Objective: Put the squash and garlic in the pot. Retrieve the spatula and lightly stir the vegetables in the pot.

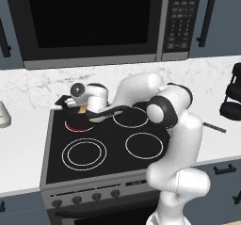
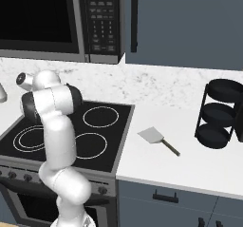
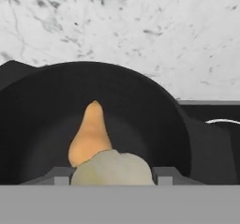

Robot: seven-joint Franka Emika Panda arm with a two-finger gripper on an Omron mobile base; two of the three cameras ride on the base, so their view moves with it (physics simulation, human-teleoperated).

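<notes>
one squash (image 3: pixel 89 136), one garlic (image 3: pixel 112 169), one pot (image 3: pixel 154 110), one spatula (image 2: pixel 153 136)

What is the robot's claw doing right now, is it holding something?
Claw: closed on the garlic, held over the black pot where the squash already lies.

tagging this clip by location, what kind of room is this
A home-style kitchen, rendered rather than real. An electric stove top with ringed burners sits under a built-in microwave, set into a white marble-look counter with grey-blue cabinets. A black pot sits on a burner.
</notes>
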